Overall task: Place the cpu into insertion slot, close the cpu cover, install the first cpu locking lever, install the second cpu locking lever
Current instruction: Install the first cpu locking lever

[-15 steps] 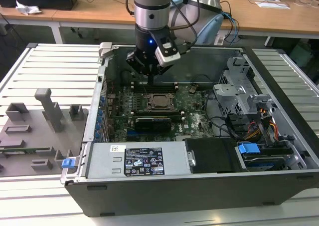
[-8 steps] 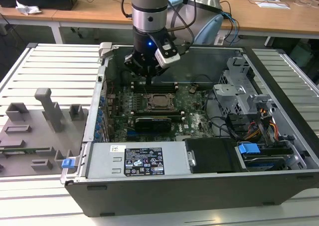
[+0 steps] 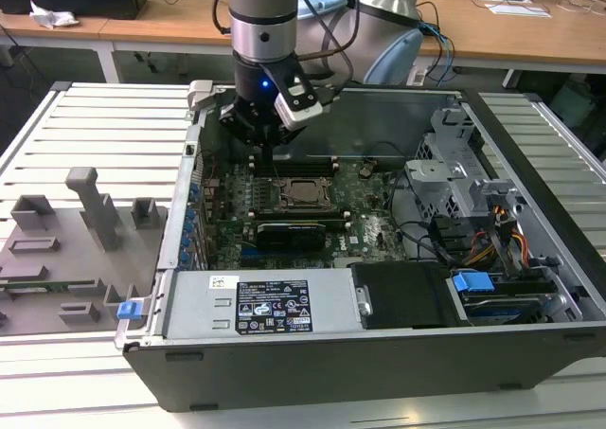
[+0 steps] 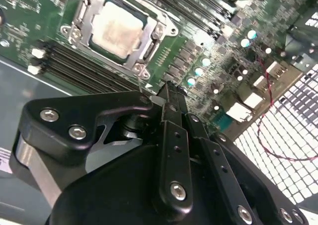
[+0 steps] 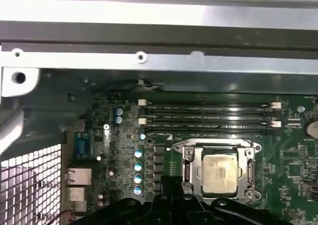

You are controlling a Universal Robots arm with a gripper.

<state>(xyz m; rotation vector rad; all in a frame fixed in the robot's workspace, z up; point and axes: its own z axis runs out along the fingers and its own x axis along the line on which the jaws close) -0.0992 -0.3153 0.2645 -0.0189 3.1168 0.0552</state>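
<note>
So the gripper (image 4: 169, 92) has its black fingers pinched together on nothing, hovering over the green motherboard (image 5: 293, 155). The cpu (image 5: 220, 171) lies just beyond the fingertips, flat in the insertion slot (image 5: 218, 151). It's square, so there's no real long axis, and its dull silver-grey top faces up. The cpu cover (image 5: 189, 168), a thin shiny metal frame, lies down around it, with long black memory slots (image 5: 208, 116) beside it.
</note>
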